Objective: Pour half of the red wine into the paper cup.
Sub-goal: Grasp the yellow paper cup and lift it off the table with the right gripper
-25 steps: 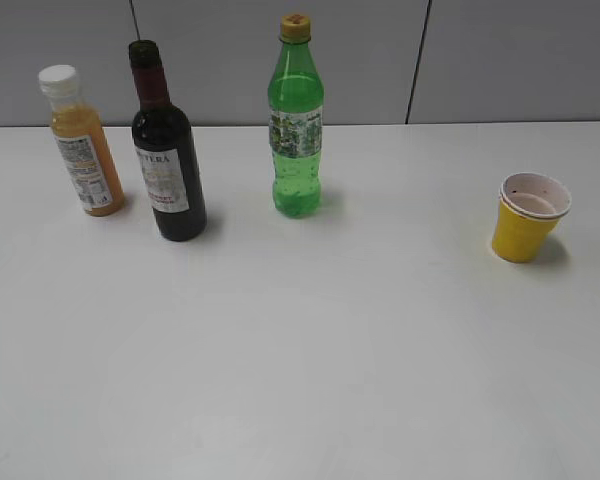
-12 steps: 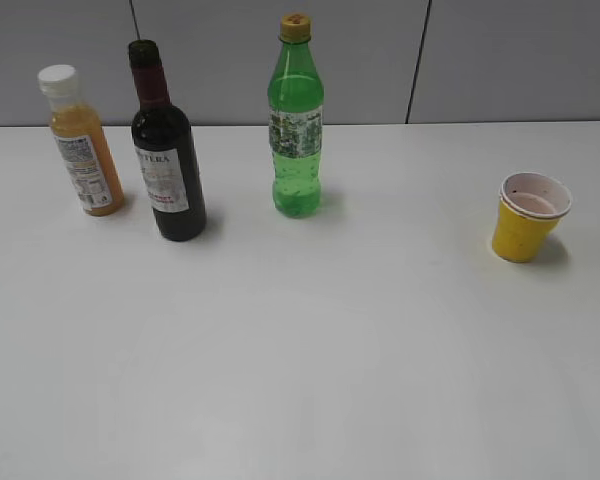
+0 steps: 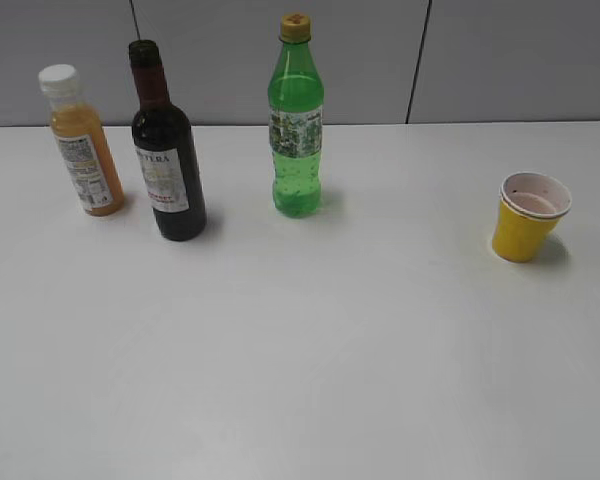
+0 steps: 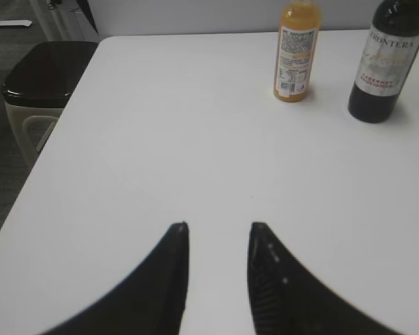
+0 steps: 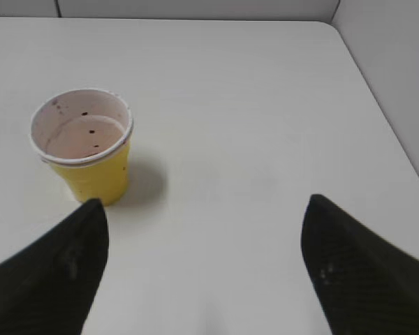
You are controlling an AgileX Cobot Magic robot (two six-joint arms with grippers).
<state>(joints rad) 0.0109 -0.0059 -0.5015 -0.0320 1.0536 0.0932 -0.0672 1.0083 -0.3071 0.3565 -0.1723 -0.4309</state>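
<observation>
Approach comes first: left claw (image 4: 218, 241), part-spread and empty over the white desk (image 4: 195, 139), needs the dark glass red wine bottle (image 4: 389, 59) ahead to its right squarely between its jaws, while right claw (image 5: 202, 230), wide and empty, has the yellow paper cup (image 5: 84, 143) just ahead-left.

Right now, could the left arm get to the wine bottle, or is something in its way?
Probably yes. The left pincer stands open and empty, with only bare white table between it and the wine bottle. The orange juice bottle stands apart to one side.
</observation>
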